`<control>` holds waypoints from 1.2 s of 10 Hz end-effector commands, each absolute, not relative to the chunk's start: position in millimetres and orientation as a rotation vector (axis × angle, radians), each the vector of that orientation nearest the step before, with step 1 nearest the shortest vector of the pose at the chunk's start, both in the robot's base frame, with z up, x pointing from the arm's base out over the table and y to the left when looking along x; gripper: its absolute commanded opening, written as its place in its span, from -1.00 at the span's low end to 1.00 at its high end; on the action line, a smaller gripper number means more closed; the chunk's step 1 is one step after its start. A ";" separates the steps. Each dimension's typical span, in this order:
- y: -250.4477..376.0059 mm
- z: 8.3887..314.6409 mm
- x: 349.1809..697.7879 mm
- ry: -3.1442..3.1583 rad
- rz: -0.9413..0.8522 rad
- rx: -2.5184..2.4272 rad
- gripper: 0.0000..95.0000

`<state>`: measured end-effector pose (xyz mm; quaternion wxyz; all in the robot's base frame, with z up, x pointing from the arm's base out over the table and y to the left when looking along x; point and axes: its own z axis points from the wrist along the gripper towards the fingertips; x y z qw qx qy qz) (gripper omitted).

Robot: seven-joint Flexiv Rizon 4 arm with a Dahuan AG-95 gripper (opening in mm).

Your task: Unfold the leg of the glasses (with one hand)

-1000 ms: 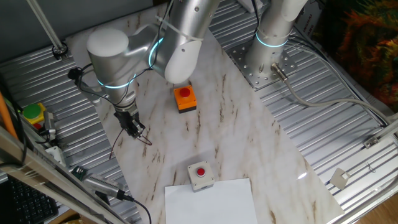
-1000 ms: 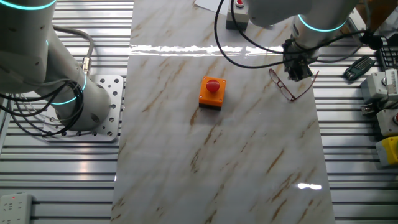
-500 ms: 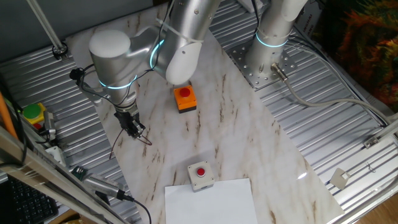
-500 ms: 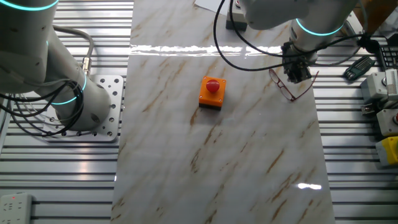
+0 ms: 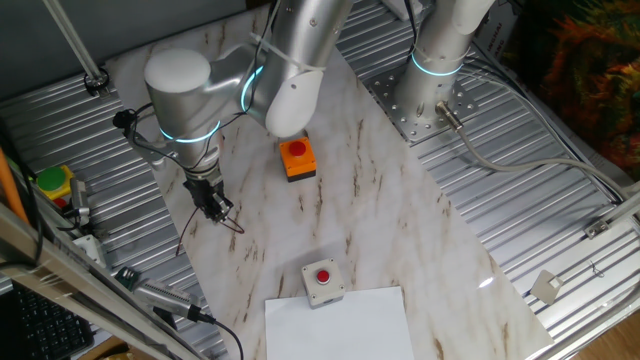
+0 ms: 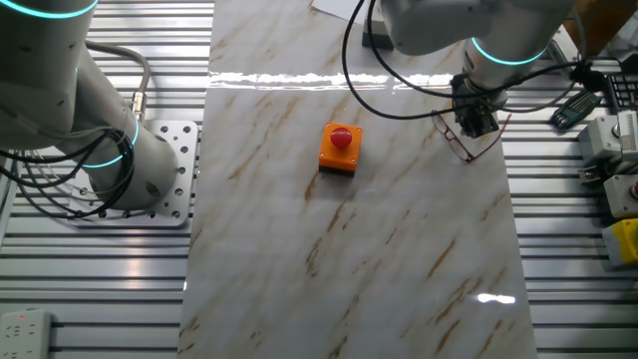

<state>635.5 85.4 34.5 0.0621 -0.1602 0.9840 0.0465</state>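
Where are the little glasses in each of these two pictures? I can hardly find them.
One fixed view: the glasses lie left of centre on the marble, right under the gripper.
The other fixed view: the glasses sit upper right, near the marble's right edge, below the gripper.
Shared landmark: the orange button box.

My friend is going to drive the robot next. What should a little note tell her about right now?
Tool: down low right over the glasses; nearly shut, but too small in both views to tell whether it holds them.
Glasses: on the marble table, near its edge, well away from the orange button box.
Done: the arm has reached the glasses.
Left: one thin leg sticks out toward the table edge; I cannot tell if the unfolding is finished, so check it up close.
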 end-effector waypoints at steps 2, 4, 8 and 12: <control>84.6 31.8 636.6 2.968 0.136 -0.482 -0.60; 84.2 30.7 636.6 2.963 0.136 -0.479 -0.60; 83.8 28.9 636.5 2.959 0.136 -0.472 -0.60; 83.0 24.8 636.1 2.954 0.137 -0.463 -0.60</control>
